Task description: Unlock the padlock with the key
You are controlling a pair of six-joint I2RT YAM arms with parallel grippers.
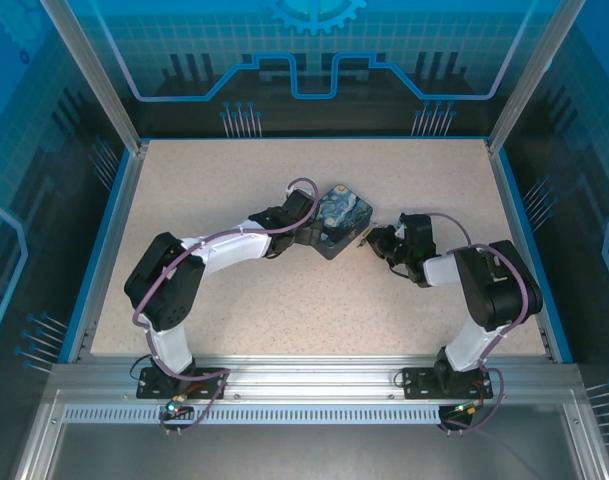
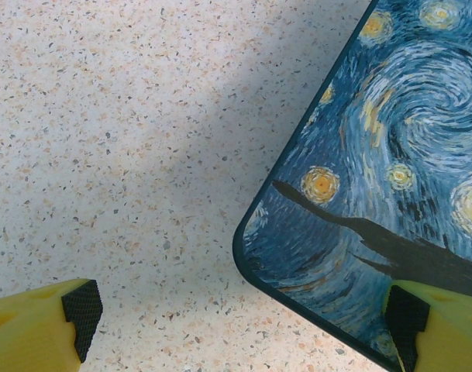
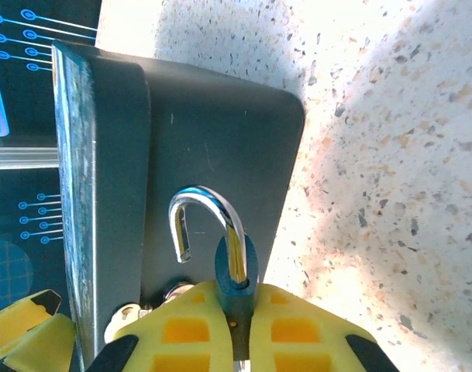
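Observation:
My right gripper [image 3: 239,293] is shut on the padlock [image 3: 237,267], with the small teal-blue body pinched between the yellow fingers [image 3: 298,329]. Its metal shackle [image 3: 208,205] stands swung open, the free end out of the body, against the dark side wall of the painted tin [image 3: 212,139]. I cannot make out the key. In the top view the right gripper [image 1: 370,241] sits at the right corner of the tin [image 1: 342,215]. My left gripper [image 2: 245,319] is open, straddling the tin's rounded corner [image 2: 251,256], one pad over the lid and the other over the table.
Two small silvery metal parts [image 3: 170,294] sit low on the tin's wall beside the padlock; what they are I cannot tell. The speckled table [image 1: 234,320] is bounded by a blue rim [image 1: 96,270] and aluminium posts. Purple-grey cables [image 1: 302,186] loop over both arms.

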